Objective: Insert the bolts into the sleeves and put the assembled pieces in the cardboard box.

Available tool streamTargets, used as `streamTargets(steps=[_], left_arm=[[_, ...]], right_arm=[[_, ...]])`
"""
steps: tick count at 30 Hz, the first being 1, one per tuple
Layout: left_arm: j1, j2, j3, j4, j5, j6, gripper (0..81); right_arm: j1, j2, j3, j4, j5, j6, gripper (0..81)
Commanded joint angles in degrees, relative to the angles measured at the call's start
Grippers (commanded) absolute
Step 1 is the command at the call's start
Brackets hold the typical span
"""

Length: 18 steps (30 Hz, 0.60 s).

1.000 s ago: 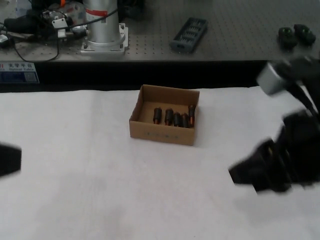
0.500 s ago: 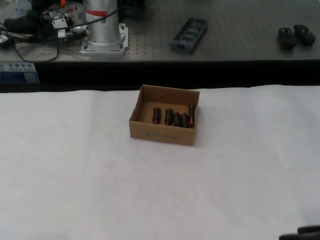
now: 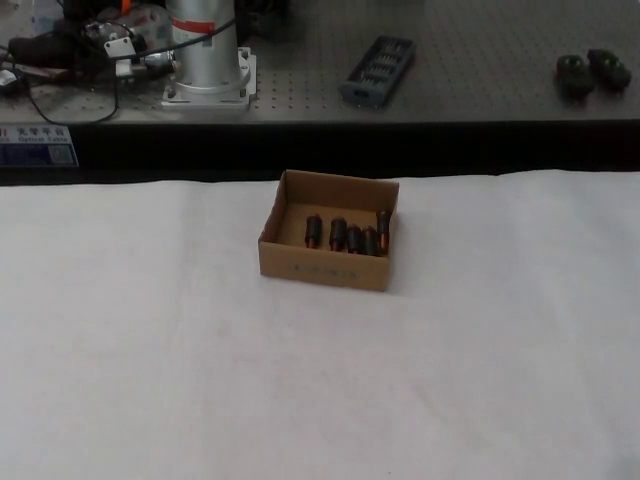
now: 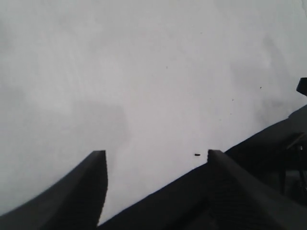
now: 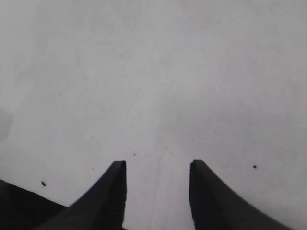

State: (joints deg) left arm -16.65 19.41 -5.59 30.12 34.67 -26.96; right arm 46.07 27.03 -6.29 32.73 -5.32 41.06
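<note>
The cardboard box [image 3: 330, 264] stands open near the middle of the white-covered bench. Several dark assembled pieces [image 3: 347, 236] with orange bands lie side by side in it. My left gripper [image 4: 156, 155] is open over bare white cloth, nothing between its dark fingers [image 4: 91, 177]. My right gripper [image 5: 157, 165] is also open above plain white cloth, its two fingers [image 5: 117, 184] holding nothing.
Behind the white cloth runs a dark edge, then a perforated metal table with a silver post base [image 3: 205, 55], cables, a dark ribbed block [image 3: 378, 65] and two small dark parts [image 3: 593, 70]. White cloth spreads wide around the box.
One second ago a dark arm stood at the right of the high view and another dark part at the left edge. Both have withdrawn out of that view.
</note>
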Motion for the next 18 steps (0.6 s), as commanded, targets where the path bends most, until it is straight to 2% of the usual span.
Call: streamTargets(steps=[1, 10, 14, 18], left_arm=[[-0.19, -0.59, 1.91, -2.59, 0.84, -0.45, 44.0], [-0.19, -0.59, 5.59, -3.11, 2.12, -3.26, 42.6], [-0.19, -0.59, 5.59, -2.68, 1.61, -2.91, 37.8], [-0.19, -0.59, 5.59, -2.68, 1.62, -2.2, 29.5]], right_arm=[[0.08, -0.44, -0.23, -1.03, 0.02, 0.33, 32.1], [0.08, -0.44, 3.22, -1.37, 0.02, 0.52, 32.1], [0.08, -0.44, 3.5, -0.91, 0.02, 0.52, 32.1], [0.08, -0.44, 3.65, -0.93, 1.75, 0.28, 32.1]])
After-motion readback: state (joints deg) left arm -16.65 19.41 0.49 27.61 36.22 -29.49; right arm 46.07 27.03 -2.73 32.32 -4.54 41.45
